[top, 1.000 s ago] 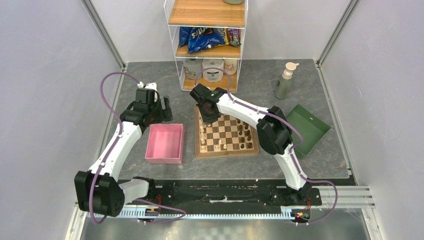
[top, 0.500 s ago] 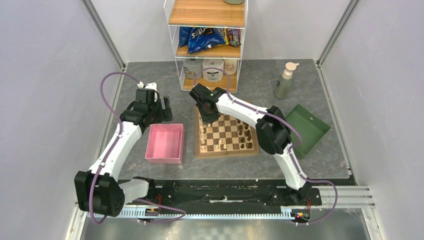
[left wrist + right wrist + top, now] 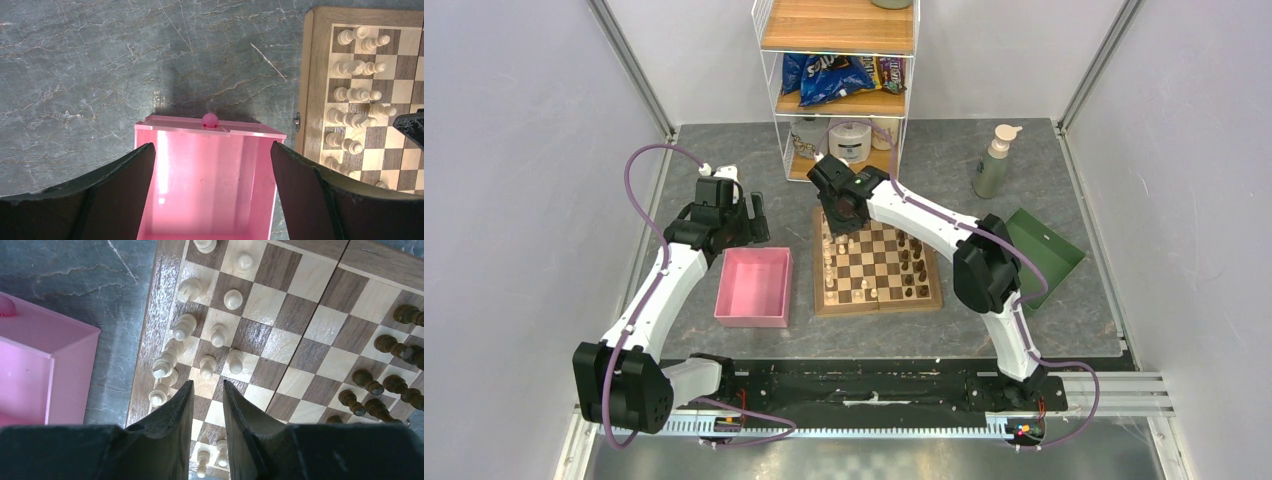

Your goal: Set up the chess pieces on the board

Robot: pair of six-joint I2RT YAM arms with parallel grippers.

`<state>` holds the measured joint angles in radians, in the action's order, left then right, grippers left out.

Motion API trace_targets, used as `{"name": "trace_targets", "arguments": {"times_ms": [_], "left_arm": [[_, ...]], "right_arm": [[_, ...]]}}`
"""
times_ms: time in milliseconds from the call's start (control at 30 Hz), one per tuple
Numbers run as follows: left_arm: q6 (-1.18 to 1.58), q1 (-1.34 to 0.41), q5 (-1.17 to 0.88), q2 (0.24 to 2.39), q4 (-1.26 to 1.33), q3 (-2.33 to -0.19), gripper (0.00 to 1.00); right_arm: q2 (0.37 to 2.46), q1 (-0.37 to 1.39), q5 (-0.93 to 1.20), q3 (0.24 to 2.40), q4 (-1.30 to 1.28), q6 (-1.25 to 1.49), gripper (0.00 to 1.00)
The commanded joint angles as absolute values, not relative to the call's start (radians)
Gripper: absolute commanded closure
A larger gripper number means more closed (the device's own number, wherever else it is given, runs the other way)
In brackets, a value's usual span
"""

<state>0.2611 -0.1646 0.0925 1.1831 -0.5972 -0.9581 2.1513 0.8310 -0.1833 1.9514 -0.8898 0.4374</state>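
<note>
**Over the board's left side, the right fingers have just let go**

Between the right gripper's [image 3: 207, 385] fingers we see only a narrow gap, with nothing in it. They have just eased apart, and the wrist has risen a little over the board [image 3: 161, 305]. We take that to mean a cream figure has just been set down among the white pieces [image 3: 208, 366], which stand in two rows along the board's left side. The dark pieces [image 3: 395, 347] stand along its right side.

Left of the board, the left gripper [image 3: 211, 150] hangs unchanged over the pink tray [image 3: 210, 126], fingers wide and empty.

Which figure was released we cannot tell. The right fingers cover the squares beneath them, both white rows are partly hidden, and from above the figures are too small to count.
</note>
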Motion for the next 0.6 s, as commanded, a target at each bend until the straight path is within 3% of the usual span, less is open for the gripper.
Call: {"name": "trace_targets", "arguments": {"times_ms": [0, 567], "left_arm": [[0.279, -0.162, 0.071, 1.18, -0.59, -0.978, 0.08], [0.279, -0.161, 0.072, 1.177, -0.591, -0.979, 0.08]], "right_arm": [[2.135, 0.806, -0.2, 1.941, -0.876, 0.46, 0.65], [2.217, 0.782, -0.145, 1.941, -0.891, 0.467, 0.66]]}}
